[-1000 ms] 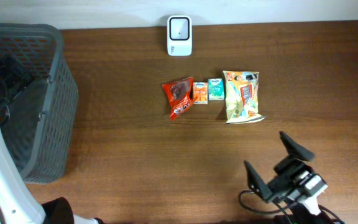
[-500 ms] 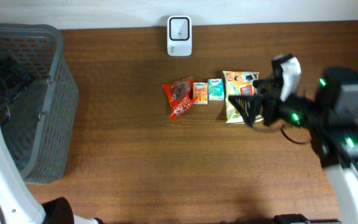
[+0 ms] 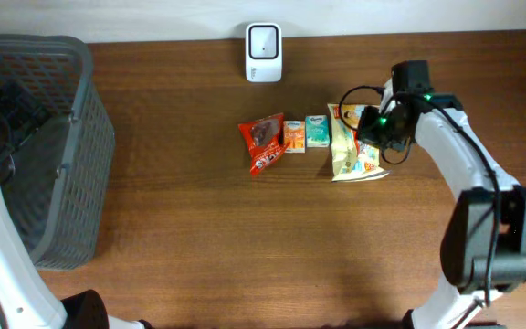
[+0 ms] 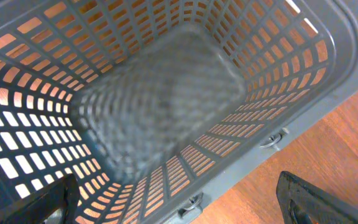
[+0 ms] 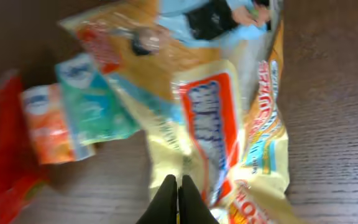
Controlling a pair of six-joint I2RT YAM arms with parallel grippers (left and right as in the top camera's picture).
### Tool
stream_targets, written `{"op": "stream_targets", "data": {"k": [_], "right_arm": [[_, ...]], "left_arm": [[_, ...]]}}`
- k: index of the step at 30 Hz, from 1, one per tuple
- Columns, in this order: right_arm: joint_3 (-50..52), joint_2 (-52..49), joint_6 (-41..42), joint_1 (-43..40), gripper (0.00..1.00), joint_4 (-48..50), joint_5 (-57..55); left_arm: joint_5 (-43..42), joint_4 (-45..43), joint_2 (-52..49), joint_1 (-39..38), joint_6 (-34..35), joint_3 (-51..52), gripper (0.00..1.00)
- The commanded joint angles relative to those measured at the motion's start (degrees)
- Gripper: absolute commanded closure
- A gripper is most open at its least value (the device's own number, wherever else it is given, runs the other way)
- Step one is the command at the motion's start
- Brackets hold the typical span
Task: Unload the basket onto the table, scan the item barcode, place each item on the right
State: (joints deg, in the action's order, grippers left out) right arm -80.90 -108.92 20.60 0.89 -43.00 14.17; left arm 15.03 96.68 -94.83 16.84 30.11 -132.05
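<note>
The yellow snack bag (image 3: 343,148) lies at the right end of a short row of goods in the middle of the table (image 3: 199,247), below the white scanner (image 3: 264,52) that stands at the far edge. The right gripper (image 5: 178,180) is still moving above the bag's printed face with its fingers pressed together. The tips are not yet pressing the film, so no fold is caught between them.

If only a thin pinch of film is held, the bag could slide out on the lift, or hang and twist so that its code faces away from the scanner. No barcode shows on the upturned face, so I judge the bag may need turning, and creased film could make the code hard to read. The teal carton (image 3: 316,131) sits right against the bag's left edge and could be dragged along with it.

The row holds four items: one snack bag, one teal carton, one orange carton (image 3: 294,136) and one red packet (image 3: 262,143). There is one scanner and one grey basket (image 3: 80,137), at the left. The left gripper (image 4: 176,190) hovers over the basket with its fingers spread wide, holding nothing.
</note>
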Motion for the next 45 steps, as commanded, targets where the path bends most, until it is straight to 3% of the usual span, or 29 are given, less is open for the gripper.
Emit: {"op": "stream_targets", "data": {"k": [1, 7, 9, 10, 13, 20, 26, 29, 31, 32, 34, 36, 37, 39, 41, 45], "right_arm": [[-0.85, -6.03, 0.04, 0.33, 0.95, -1.05, -11.15], [-3.28, -9.03, -0.42, 0.15, 0.95, -6.32, -11.69], [-12.41, -7.17, -2.97, 0.17, 0.93, -16.55, -11.72], [-20.79, -6.82, -5.42, 0.17, 0.87, -24.59, -11.93], [-27.32, -6.82, -5.55, 0.15, 0.83, -31.12, -15.61], [-17.51, -10.69, -5.4, 0.11, 0.84, -24.06, -17.25], [-4.72, -14.25, -5.16, 0.57, 0.83, -10.73, -17.75], [-8.85, -14.23, -5.79, 0.7, 0.82, -14.49, -12.02], [-16.65, -14.23, -5.81, 0.63, 0.82, -23.5, -12.02], [-21.9, -14.23, -7.43, 0.66, 0.78, -31.04, -11.74], [-25.9, -14.23, -9.92, 0.66, 0.53, -44.22, -11.8], [-23.67, -14.23, -9.88, 0.66, 0.5, -47.06, -11.78], [-21.64, -14.23, -9.88, 0.66, 0.5, -46.36, -11.8], [-18.49, -14.23, -9.86, 0.66, 0.61, -42.53, -11.76], [-14.1, -14.23, -9.86, 0.66, 0.89, -34.4, -9.7], [-4.98, -14.25, -9.84, 0.66, 0.96, -21.31, -9.22]], "left_arm": [[0.22, 0.02, 0.31, 0.11, 0.7, 0.02, 0.01], [0.22, 0.02, 0.31, 0.11, 0.7, 0.02, 0.01], [0.22, 0.02, 0.31, 0.11, 0.7, 0.02, 0.01], [0.22, 0.02, 0.31, 0.11, 0.7, 0.02, 0.01], [0.22, 0.02, 0.31, 0.11, 0.7, 0.02, 0.01], [0.22, 0.02, 0.31, 0.11, 0.7, 0.02, 0.01], [0.22, 0.02, 0.31, 0.11, 0.7, 0.02, 0.01], [0.22, 0.02, 0.31, 0.11, 0.7, 0.02, 0.01], [0.22, 0.02, 0.31, 0.11, 0.7, 0.02, 0.01], [0.22, 0.02, 0.31, 0.11, 0.7, 0.02, 0.01], [0.22, 0.02, 0.31, 0.11, 0.7, 0.02, 0.01], [0.22, 0.02, 0.31, 0.11, 0.7, 0.02, 0.01], [0.22, 0.02, 0.31, 0.11, 0.7, 0.02, 0.01], [0.22, 0.02, 0.31, 0.11, 0.7, 0.02, 0.01], [0.22, 0.02, 0.31, 0.11, 0.7, 0.02, 0.01], [0.22, 0.02, 0.31, 0.11, 0.7, 0.02, 0.01]]}}
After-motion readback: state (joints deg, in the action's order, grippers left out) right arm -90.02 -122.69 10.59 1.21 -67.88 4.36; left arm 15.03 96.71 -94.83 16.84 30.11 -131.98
